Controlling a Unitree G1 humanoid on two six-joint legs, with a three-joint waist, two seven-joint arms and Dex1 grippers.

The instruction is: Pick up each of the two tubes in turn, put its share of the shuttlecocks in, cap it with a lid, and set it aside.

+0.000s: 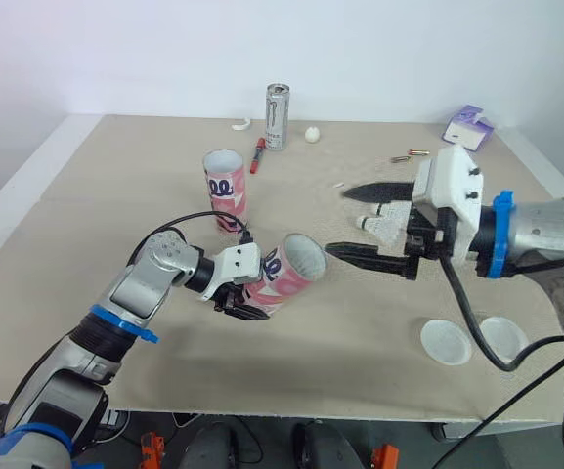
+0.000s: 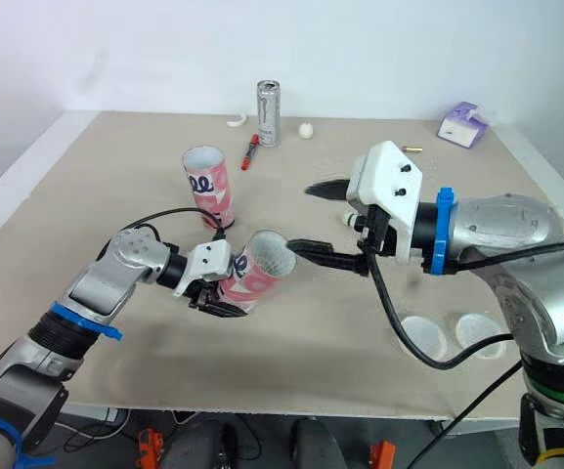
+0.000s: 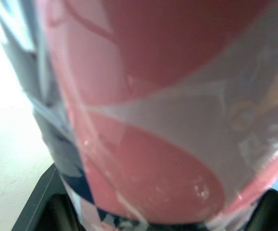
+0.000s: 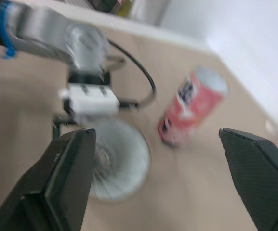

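The left gripper (image 1: 246, 290) is clenched around a pink and white tube (image 1: 293, 267), gripping it near its closed end. The tube is tilted partway over, and its open mouth points at the right gripper. In the left wrist view, pink patches and a dark blue band on the tube show close up, but no writing can be read there.

Beyond the left gripper a second tube (image 1: 226, 188) of the same pattern stands upright with its mouth open. It bears dark blue looping marks that cannot be made out. Farther off past it lie a red marker (image 1: 258, 154) and an upright silver can (image 1: 278, 116), whose label is too small to read.

The right gripper (image 1: 338, 221) is spread wide and grasps nothing. Its nearer fingertip is just beside the rim of the held tube. A white shuttlecock (image 1: 384, 225) shows between its fingers, near their base.

Two round white lids (image 1: 446, 342) lie side by side on the table, on the near side of the right gripper. A purple pack (image 1: 468, 126) sits well beyond it.
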